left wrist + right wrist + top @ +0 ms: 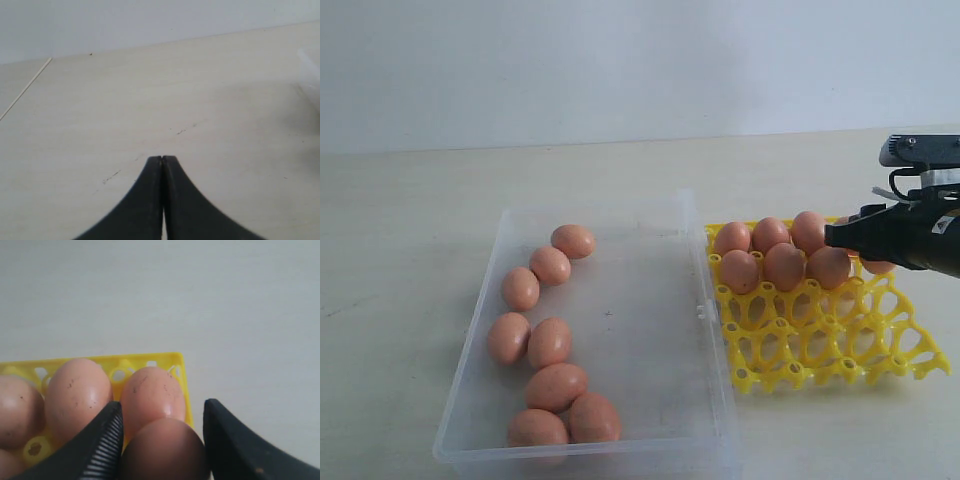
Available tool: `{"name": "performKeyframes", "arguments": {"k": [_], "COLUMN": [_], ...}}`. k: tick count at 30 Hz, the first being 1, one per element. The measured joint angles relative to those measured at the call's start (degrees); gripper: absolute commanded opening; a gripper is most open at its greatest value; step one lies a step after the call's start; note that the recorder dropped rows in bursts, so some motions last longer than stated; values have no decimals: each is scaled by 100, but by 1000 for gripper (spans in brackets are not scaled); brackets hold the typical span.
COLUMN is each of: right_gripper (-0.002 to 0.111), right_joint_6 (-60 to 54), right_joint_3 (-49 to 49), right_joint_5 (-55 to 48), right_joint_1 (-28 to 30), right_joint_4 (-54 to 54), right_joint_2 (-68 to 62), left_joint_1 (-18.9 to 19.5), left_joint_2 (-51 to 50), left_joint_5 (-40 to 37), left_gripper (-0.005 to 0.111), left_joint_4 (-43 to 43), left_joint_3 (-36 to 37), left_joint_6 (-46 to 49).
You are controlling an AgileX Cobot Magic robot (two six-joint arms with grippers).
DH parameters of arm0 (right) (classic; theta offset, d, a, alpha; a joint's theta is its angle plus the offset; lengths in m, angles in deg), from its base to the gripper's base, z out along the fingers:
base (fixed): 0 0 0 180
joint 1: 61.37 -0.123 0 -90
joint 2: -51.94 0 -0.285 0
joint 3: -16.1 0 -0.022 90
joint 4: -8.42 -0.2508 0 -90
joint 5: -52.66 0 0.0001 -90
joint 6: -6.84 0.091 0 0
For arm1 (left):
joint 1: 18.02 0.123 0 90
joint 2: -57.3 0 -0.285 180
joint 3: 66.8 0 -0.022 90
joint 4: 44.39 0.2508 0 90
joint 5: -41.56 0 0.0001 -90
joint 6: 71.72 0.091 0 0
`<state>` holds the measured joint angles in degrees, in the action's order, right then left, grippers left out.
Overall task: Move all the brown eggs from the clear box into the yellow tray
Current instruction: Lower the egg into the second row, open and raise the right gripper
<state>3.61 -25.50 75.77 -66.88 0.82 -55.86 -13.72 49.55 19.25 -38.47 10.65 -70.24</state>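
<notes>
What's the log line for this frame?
right gripper: closed on brown egg, over yellow tray | left gripper: shut, empty | clear box: eight brown eggs inside

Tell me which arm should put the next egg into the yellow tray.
Right: the right gripper has a brown egg between the jaws above the yellow tray. The left gripper is shut, facing bare table.

The brown eggs [549, 342] have smooth shells with a soft shine and some tiny dark specks. The clear box [645, 320] is glossy transparent plastic, and the yellow tray [820, 345] is smooth bright plastic. The table [410, 230] looks matt. The right gripper [162, 402] is matt black, with one ribbed pad [107, 440].
</notes>
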Motion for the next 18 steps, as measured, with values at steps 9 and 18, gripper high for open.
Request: {"name": "performKeyframes", "arguments": {"k": [9,18], "right_gripper": [0,0], "right_joint_6": [2,54], "right_joint_3": [0,0], "right_joint_5": [164,250], "right_joint_1": [0,0], "right_joint_4": [45,80], "right_joint_2": [-66,-66], "left_joint_1": [0,0], "left_joint_2": [0,0], "left_joint_5": [0,0], "left_gripper": [0,0], "left_joint_4": [0,0], "left_joint_3": [0,0], "left_joint_6": [0,0]}}
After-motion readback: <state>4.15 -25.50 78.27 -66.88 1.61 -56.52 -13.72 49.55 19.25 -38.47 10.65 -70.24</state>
